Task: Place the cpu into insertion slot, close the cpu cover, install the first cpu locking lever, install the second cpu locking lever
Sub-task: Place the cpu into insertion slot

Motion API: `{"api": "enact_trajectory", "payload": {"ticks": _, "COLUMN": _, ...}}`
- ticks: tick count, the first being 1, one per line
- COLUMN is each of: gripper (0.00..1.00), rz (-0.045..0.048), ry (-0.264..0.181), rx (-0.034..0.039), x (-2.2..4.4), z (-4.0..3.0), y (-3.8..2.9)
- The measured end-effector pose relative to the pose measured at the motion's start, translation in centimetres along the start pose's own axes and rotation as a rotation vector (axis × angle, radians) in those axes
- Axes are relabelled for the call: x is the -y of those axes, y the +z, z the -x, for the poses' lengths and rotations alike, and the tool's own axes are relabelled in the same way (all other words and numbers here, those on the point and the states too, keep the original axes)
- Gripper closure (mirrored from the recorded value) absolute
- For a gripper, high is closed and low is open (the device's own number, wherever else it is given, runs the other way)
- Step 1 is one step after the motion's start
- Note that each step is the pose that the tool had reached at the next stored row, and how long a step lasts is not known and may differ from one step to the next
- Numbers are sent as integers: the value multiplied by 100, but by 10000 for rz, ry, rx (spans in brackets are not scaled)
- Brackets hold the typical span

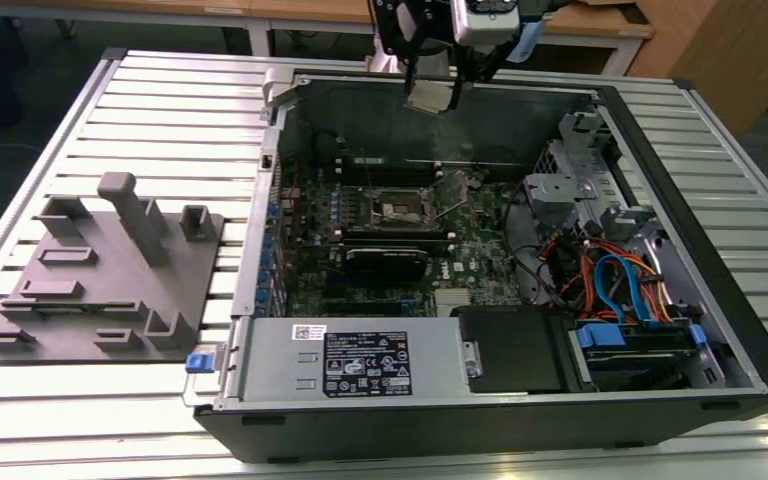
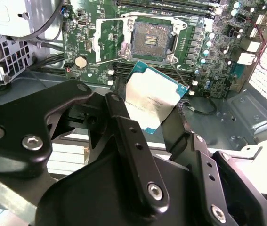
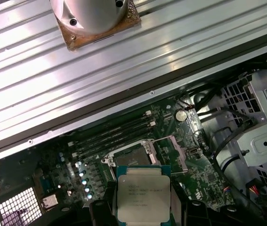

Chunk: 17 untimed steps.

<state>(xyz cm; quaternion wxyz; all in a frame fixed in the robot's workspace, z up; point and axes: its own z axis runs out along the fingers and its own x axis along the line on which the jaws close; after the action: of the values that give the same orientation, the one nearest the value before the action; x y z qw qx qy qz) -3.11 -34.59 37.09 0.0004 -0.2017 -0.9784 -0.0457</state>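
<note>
My gripper [image 1: 432,82] hangs above the far wall of the open computer case, shut on the cpu [image 1: 431,96]. In both wrist views the cpu [image 2: 153,96] [image 3: 142,197] is a flat square chip with a silvery top, clamped by its edges between the black fingers [image 2: 123,123]. The insertion slot [image 1: 398,208] [image 2: 152,38] [image 3: 129,157] lies bare on the green motherboard, well below the chip and apart from it. The cpu cover [image 2: 109,41] [image 3: 174,149] is swung up beside the socket.
Around the socket the case holds black memory slots [image 2: 171,3], a grey power supply box [image 1: 357,365], drive cages [image 1: 578,165] and bundled cables [image 1: 611,280]. A grey fixture block [image 1: 97,270] rests on the slatted table [image 1: 157,100] at the exterior view's left.
</note>
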Motion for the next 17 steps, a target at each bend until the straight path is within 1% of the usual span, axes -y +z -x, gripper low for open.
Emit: {"api": "enact_trajectory", "payload": {"ticks": 17, "gripper": 46, "rz": 12, "ry": 637, "rx": 57, "x": 0, "z": 0, "y": 1}}
